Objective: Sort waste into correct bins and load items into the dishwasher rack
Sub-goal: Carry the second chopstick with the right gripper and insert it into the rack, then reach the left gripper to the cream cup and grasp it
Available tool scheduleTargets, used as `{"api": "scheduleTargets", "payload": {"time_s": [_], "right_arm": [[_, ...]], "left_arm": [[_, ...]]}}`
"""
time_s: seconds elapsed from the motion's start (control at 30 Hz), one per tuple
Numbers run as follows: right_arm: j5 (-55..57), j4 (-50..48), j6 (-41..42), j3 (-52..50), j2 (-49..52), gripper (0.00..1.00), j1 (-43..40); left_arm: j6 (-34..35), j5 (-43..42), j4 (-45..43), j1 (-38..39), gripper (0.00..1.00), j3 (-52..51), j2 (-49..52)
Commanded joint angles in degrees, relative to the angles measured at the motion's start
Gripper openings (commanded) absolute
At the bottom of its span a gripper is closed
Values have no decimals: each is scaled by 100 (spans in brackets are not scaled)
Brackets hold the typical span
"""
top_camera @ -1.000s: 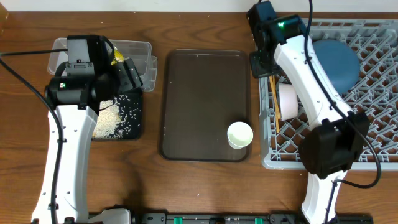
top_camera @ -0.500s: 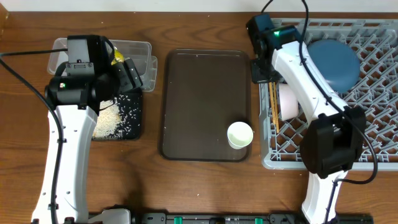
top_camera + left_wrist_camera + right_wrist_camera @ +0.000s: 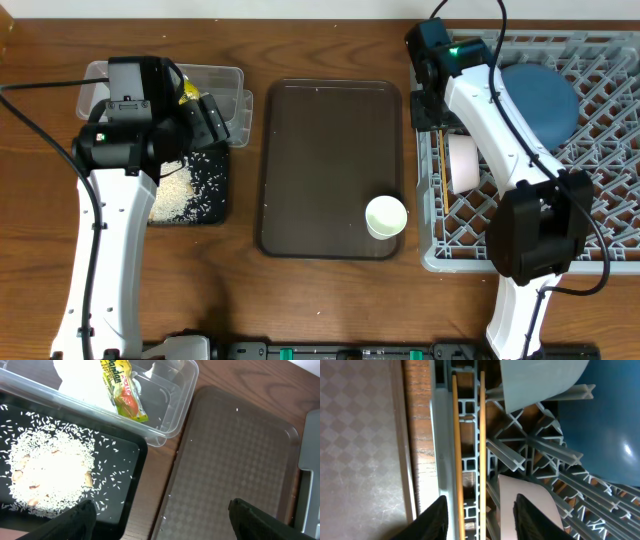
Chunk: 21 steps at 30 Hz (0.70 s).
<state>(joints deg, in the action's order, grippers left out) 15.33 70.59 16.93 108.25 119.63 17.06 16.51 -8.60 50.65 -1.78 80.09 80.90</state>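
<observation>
The grey dishwasher rack holds the dark blue plate, the white bowl on edge, and the wooden chopsticks lying along its left side. My right gripper is open above the chopsticks, its fingers on either side of them. A light blue bowl, the white bowl and the plate are close by. The pale green cup stands on the brown tray. My left gripper is open and empty, above the black tray's right edge. The clear tub holds the napkin and the wrapper. Rice lies in the black tray.
The dark brown serving tray lies in the middle of the table between the bins and the rack. The clear tub and the black tray sit at the left, partly under my left arm.
My right gripper has shifted slightly right and back over the rack's left edge. The chopsticks lie still in the rack. The left arm has not moved.
</observation>
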Motion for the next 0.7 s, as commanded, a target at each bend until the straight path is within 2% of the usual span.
{"api": "scheduleTargets", "payload": {"time_s": [0.0, 0.27, 0.3, 0.47, 0.57, 0.67], "right_arm": [[-201, -9, -118, 177, -22, 43, -11], [-1690, 155, -809, 787, -361, 46, 17], [-1832, 190, -811, 822, -435, 49, 22], [-1989, 369, -844, 833, -737, 54, 9], [-1987, 448, -846, 833, -938, 55, -94], [-1982, 457, -846, 833, -1158, 59, -260]], "left_arm": [[-11, 33, 9, -20, 88, -4, 35], [-13, 33, 7, -20, 88, -4, 35], [-13, 33, 7, -20, 88, -4, 35], [-11, -42, 31, -13, 88, -4, 33], [-59, -719, -22, 0, 88, -15, 79], [-671, -1587, -55, 175, 81, -17, 208]]}}
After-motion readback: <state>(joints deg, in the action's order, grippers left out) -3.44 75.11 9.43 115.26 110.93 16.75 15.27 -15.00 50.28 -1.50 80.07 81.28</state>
